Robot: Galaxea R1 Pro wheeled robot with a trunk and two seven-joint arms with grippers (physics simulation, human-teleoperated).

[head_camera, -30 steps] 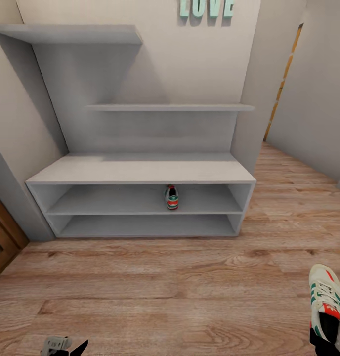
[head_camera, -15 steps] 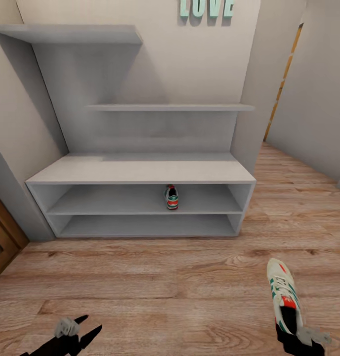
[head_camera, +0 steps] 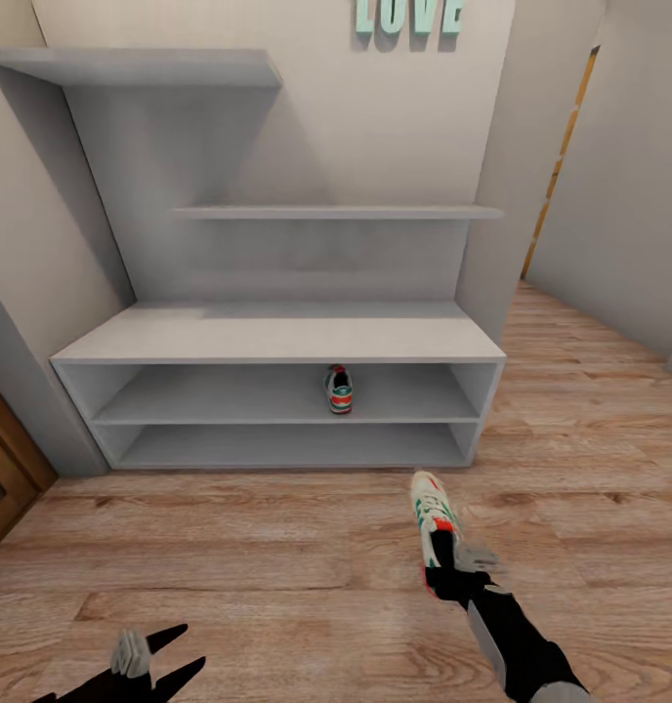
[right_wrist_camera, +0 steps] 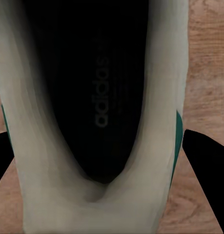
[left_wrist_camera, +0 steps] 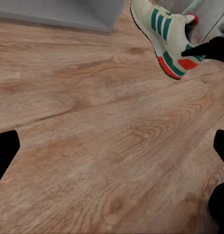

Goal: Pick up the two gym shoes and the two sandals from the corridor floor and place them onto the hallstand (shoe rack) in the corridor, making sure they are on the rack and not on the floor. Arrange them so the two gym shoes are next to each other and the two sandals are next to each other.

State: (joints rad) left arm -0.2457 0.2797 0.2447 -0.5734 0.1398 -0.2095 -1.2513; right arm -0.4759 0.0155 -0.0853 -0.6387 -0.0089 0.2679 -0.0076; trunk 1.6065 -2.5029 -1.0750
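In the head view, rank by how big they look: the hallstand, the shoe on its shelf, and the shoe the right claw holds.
1. Hallstand
2. Gym shoe in the right claw, though it is nearer the camera
3. Gym shoe on the upper shelf, probably the same real size

The held shoe is showing cream-white with green stripes, a red-orange patch and a dark inside. The shelved shoe is showing red, green and white. The rack is looking light grey, the floor brown wood-grain, the pincers black.
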